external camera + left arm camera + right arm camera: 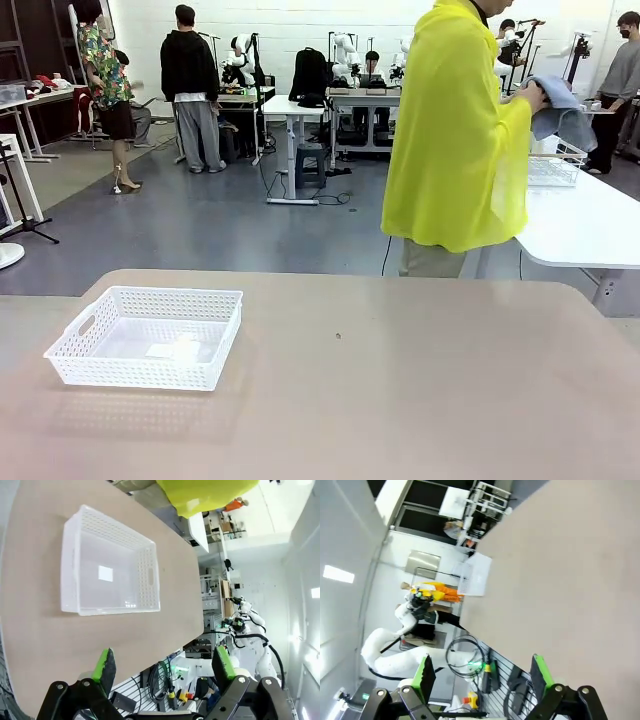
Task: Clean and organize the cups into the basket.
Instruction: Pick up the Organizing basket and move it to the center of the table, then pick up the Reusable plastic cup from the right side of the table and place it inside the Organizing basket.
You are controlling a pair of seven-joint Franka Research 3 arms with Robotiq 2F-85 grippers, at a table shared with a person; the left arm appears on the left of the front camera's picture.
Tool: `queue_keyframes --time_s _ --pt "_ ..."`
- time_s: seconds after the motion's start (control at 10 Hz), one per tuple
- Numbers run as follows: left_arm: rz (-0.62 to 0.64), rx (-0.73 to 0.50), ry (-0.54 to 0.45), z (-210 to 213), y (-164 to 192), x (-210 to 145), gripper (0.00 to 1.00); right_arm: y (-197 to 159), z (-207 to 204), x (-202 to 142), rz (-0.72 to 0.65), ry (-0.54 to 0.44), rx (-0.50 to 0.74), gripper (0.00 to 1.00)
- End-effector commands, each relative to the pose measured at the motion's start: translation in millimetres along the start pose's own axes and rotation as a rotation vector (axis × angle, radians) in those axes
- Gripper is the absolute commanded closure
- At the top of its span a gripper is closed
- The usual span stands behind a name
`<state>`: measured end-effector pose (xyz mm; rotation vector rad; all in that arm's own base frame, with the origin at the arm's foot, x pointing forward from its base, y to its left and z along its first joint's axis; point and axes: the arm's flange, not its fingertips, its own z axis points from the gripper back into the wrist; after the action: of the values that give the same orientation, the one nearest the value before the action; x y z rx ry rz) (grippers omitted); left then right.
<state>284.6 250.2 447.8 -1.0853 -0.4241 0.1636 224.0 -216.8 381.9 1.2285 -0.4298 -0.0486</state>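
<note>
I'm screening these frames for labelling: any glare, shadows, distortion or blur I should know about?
Front view: sharp, even overhead light; a bright patch glares inside the basket, faint shadow below it on the table. Left wrist view: wide-angle bending, rolled; basket crisp. Right wrist view: tilted, softly blurred, table washed pale.

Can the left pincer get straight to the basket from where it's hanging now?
Probably yes. The left pincer is open above the table, looking down on the basket, and nothing stands between them. The basket looks empty but for a white label on its floor.
</note>
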Motion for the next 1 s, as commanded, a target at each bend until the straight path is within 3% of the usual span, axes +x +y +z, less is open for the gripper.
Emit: queue_keyframes --time_s 0.0,0.2,0.3,0.9 --pt "0.007 0.025 -0.020 11 3 -7 0.00 17 -6 -30 0.022 0.012 -0.108 0.00" --pt "0.017 0.015 -0.075 25 7 -12 0.00 26 -2 -30 0.135 -0.055 -0.129 0.00" --pt "0.030 0.029 -0.031 14 9 -7 0.00 0 13 -6 0.005 0.009 -0.085 0.00" --pt "0.030 0.029 -0.031 14 9 -7 0.00 0 13 -6 0.005 0.009 -0.085 0.00"
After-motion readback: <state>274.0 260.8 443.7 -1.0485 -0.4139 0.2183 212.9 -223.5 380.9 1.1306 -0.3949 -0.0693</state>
